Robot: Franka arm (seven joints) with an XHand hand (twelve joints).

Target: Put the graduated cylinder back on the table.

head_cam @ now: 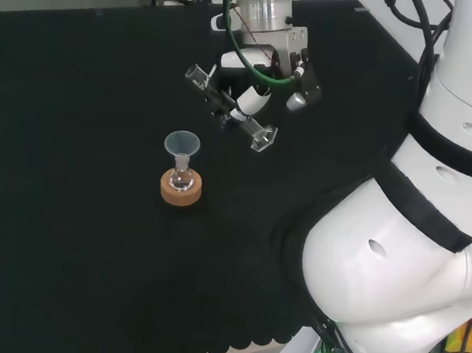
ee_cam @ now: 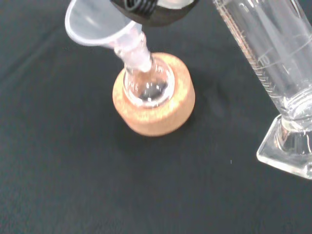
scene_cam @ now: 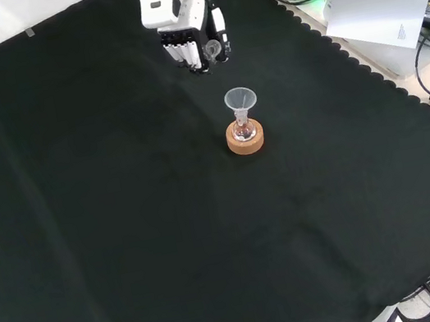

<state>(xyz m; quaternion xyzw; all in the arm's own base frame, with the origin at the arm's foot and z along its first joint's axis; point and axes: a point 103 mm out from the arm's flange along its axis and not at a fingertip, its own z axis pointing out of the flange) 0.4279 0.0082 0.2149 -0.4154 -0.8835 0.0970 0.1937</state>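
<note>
I see the hand in the upper middle of the head view, its fingers curled round the graduated cylinder. The cylinder lies tilted, close to level, across the fingers: its open mouth points to the upper left of that frame and its clear foot sticks out to the lower right, clear of the black cloth. In the front view the hand comes in at the top centre, and I can make out the cylinder's round end at the fingertips.

Below and left of the hand in the head view stands a small round flask on a cork ring, with a clear funnel set in its neck. It stands apart from the cylinder.

From the wrist view the cylinder's marked wall and foot fill the right side, with the flask, cork ring and funnel beside it on the cloth.
</note>
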